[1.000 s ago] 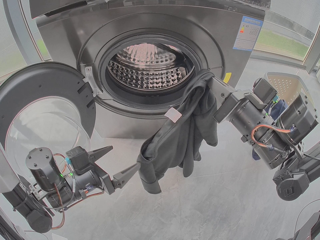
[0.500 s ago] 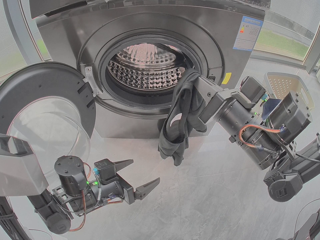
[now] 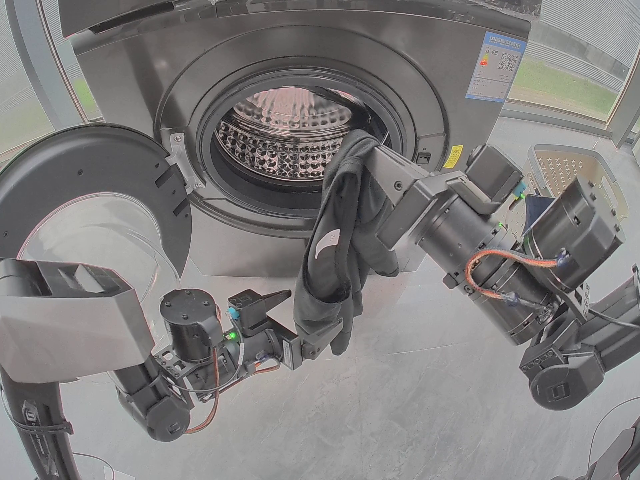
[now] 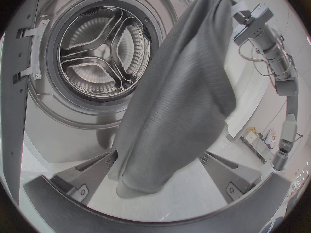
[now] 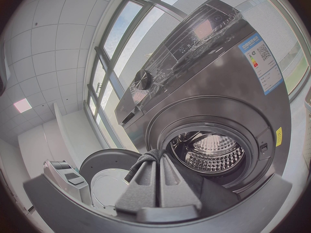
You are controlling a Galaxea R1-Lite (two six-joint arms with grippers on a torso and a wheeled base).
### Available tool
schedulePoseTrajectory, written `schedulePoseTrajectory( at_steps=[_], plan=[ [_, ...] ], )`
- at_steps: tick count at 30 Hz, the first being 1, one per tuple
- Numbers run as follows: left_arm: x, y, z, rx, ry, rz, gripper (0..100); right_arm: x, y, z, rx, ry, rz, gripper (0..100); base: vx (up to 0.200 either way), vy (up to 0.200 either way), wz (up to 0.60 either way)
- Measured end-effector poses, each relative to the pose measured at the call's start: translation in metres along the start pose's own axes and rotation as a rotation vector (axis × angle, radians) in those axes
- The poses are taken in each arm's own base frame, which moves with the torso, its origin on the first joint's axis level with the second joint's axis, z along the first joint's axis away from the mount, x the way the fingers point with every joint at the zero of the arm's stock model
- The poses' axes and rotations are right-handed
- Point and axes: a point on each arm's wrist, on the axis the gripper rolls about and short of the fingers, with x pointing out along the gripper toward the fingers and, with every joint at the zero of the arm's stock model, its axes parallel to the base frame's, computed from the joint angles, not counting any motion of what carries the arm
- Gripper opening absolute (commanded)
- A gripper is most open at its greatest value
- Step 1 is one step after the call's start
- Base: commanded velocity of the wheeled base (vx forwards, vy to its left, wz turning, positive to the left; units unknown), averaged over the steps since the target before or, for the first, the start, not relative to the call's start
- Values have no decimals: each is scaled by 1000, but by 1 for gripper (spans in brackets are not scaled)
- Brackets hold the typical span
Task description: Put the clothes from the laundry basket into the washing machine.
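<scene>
The dark grey soft piece of clothing (image 3: 337, 241) hangs at 4 o'clock of the shiny round drum hole (image 3: 287, 135) in the big grey washing machine (image 3: 333, 41). The right end effector (image 3: 371, 149) is pinched tight on its top, to carry it in. The left end effector (image 3: 308, 311) is spread apart around its bottom end, maybe to lift it. The pale plastic laundry basket (image 3: 573, 168) sits at 3 o'clock.

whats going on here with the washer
The right gripper is shut on a dark garment, holding its top at the open drum of the washer. Most of the cloth hangs outside, below the opening. The left gripper is open lower down, straddling the hanging end. The basket stands behind the right arm.
</scene>
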Motion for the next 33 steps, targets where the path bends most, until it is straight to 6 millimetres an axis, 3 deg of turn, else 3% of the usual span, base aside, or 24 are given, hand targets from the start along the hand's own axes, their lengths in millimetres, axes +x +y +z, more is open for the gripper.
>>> schedulePoseTrajectory(
  at_steps=[14, 28, 29, 33],
  plan=[
    [58, 21, -2, 11, -125, 88, 100, -2, 10, 3, 30, -7, 28, 0, 0, 0, 0],
    [81, 19, -18, -1, -133, 72, 100, -4, 18, 3, 43, -5, 41, 0, 0, 0, 0],
    [83, 19, -17, -3, -138, 79, 0, -4, 18, 3, 44, -5, 41, 0, 0, 0, 0],
    [88, 21, -17, -8, -159, 102, 0, -5, 19, 3, 45, -3, 41, 0, 0, 0, 0]
  ],
)
